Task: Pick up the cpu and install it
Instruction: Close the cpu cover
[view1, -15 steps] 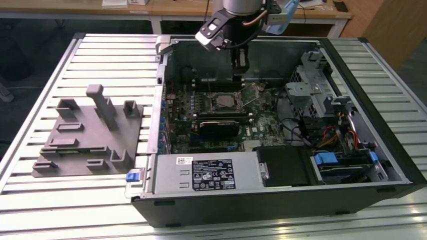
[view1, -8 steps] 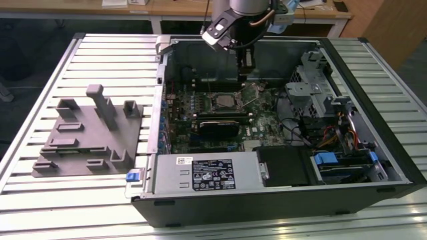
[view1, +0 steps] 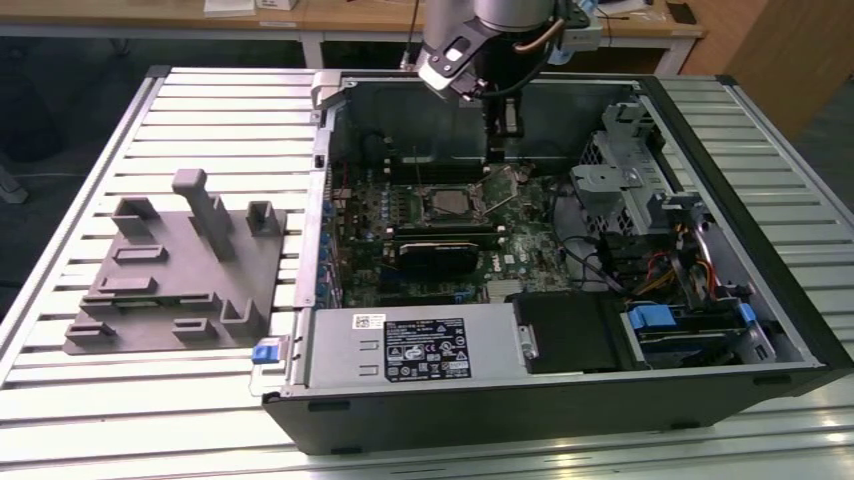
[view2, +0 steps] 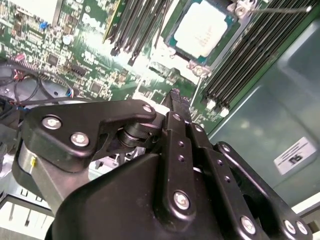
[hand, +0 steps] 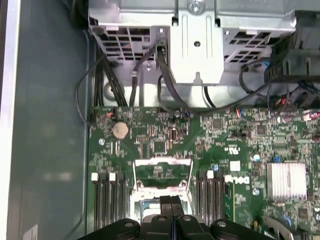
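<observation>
- Inside the open computer case (view1: 534, 415), above the motherboard (hand: 240, 135): the gripper (hand: 171, 201) has its jaws closed together with nothing between them. In the first wrist view the two black fingers meet along a thin seam.
- In the second wrist view the fingertips (view2: 175, 95) hang over the green board, near the socket but not touching it.
- The cpu (view2: 202, 27) lies flat in its socket, silvery-white top up, uncovered. It is apart from the gripper and not held.
- Black memory slots (view2: 250, 55) run alongside the socket.
- The socket's metal retaining frame (hand: 163, 172) stands hinged up, just beyond the fingertips in the first wrist view.
- In the exterior view the arm reaches down into the far part of the case.
- The white-labelled power supply box (view1: 414, 345) sits along the case's near edge.
- The gray plastic fixture (view1: 174, 270) rests on the slatted table (view1: 200, 110) at the exterior view's left of the case, well apart from the gripper.
</observation>
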